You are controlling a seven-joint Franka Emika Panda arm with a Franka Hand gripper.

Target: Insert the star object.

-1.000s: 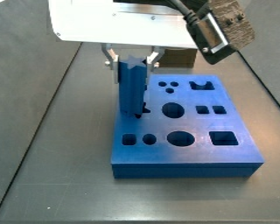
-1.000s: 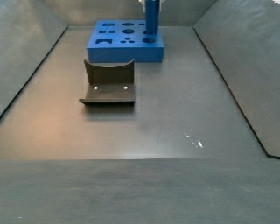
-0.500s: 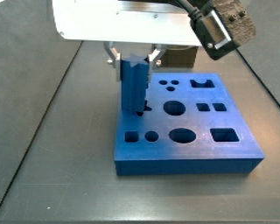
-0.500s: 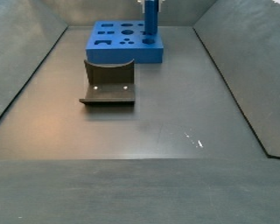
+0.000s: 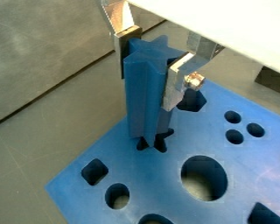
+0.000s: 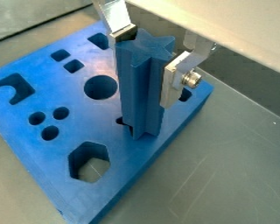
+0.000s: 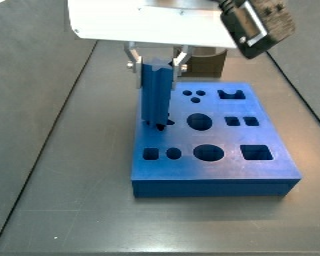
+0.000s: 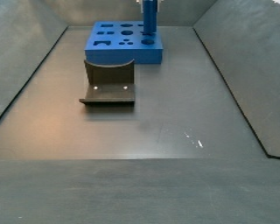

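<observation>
The dark grey desk [image 8: 166,131] filled most of both side views, with sloping grey walls rising at its left and right edges. At its far end lay the wide flat blue block [image 8: 122,42], its top cut with round, square and other shaped holes; the same block [image 7: 216,150] sat close to the camera in a side view. Nearer than the block on the desk stood the fixture [image 8: 108,83], a dark L-shaped bracket on its base plate, just apart from the block's near edge.

The star object [image 7: 156,95] stood upright with its lower end not quite over a star-shaped hole near one edge of the block; its ridged sides showed plainly in both wrist views [image 5: 149,92] [image 6: 143,83]. It was not in the hole yet, its whole length above the block's surface.

The hand [image 7: 155,58] hung right above the block, under the white arm housing, pinching the star object near its upper end. In both wrist views the silver fingers [image 5: 178,79] [image 6: 175,77] lay flat against opposite sides of the peg.
</observation>
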